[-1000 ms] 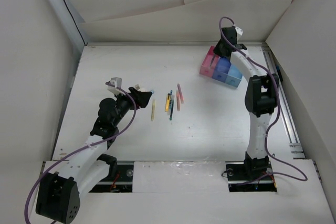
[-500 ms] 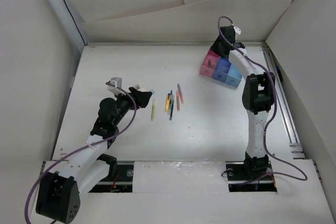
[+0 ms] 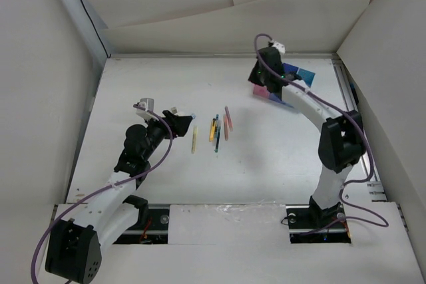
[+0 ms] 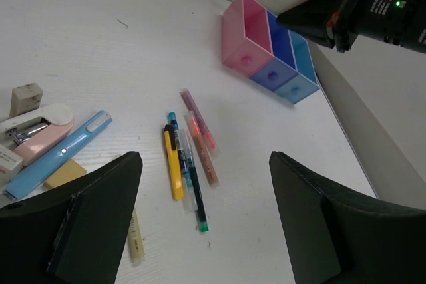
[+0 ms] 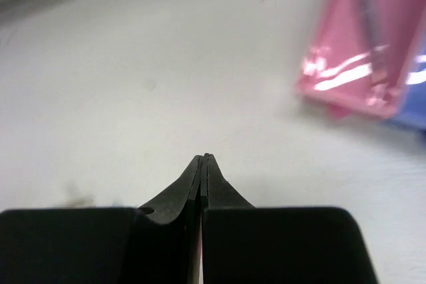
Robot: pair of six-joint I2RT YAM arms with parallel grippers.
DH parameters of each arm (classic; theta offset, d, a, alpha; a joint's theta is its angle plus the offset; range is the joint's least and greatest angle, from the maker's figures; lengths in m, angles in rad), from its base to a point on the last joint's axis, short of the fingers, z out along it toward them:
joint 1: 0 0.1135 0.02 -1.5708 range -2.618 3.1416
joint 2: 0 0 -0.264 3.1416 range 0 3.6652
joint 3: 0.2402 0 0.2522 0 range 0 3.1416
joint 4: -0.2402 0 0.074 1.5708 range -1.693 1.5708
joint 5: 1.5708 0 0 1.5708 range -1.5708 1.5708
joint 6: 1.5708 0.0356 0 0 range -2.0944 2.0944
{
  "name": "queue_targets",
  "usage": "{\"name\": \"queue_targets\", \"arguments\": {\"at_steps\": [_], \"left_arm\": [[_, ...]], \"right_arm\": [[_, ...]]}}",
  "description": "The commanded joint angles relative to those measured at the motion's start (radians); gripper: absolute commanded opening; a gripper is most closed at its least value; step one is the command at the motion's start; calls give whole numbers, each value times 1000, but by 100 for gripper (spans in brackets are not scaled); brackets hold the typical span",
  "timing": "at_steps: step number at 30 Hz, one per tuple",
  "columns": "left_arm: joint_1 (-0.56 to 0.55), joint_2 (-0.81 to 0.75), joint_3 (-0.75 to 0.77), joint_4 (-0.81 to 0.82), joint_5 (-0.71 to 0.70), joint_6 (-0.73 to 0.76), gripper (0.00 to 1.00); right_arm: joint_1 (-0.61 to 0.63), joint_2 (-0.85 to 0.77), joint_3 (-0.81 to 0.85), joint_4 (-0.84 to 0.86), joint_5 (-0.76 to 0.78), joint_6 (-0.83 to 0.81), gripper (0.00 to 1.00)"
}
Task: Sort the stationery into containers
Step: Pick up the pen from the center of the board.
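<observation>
Several thin pens lie side by side mid-table (image 3: 217,128): in the left wrist view a yellow one (image 4: 173,167), a teal one (image 4: 194,191), a pink one (image 4: 197,121) and an orange one (image 4: 204,159). A pale yellow pen (image 3: 194,140) lies apart to their left. The three-compartment tray (image 4: 245,34), pink, dark blue and cyan, stands at the back right. My left gripper (image 4: 206,194) is open and empty, just left of the pens. My right gripper (image 5: 205,159) is shut on nothing, above the table by the tray's pink end (image 5: 353,64), and partly hides the tray (image 3: 297,73) from above.
A pink-and-white stapler (image 4: 34,124), a light blue cutter-like stick (image 4: 61,153), a small white block (image 4: 25,98) and a tan eraser (image 4: 63,173) lie beside my left gripper. White board walls close the table at the back and sides. A metal rail (image 3: 363,144) runs along the right edge.
My right arm has swung left, from over the tray to beyond its pink end, and now covers part of the tray. My left arm and the pens have not moved.
</observation>
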Motion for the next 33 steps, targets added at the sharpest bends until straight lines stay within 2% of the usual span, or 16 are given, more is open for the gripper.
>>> {"name": "queue_targets", "arguments": {"at_steps": [1, 4, 6, 8, 10, 13, 23, 33], "left_arm": [[-1, -11, 38, 35, -3, 11, 74], [-1, -11, 38, 26, -12, 11, 70], [-1, -11, 38, 26, -21, 11, 70], [-1, -11, 38, 26, -21, 11, 70], [-1, -11, 38, 26, -21, 11, 70], [-1, -11, 38, 26, -10, 11, 70], [-1, 0, 38, 26, -1, 11, 70], [-1, -9, 38, 35, -1, 1, 70]], "right_arm": [[139, -2, -97, 65, 23, -27, 0], [211, 26, -131, 65, 57, -27, 2], [230, 47, -131, 65, 57, -27, 17], [243, 85, -97, 53, 67, -36, 37], [253, 116, -62, 44, 67, -36, 41], [253, 182, -25, 15, 109, -36, 41], [243, 293, 63, -4, 129, -4, 30], [225, 331, 73, -4, 130, -4, 28]]}}
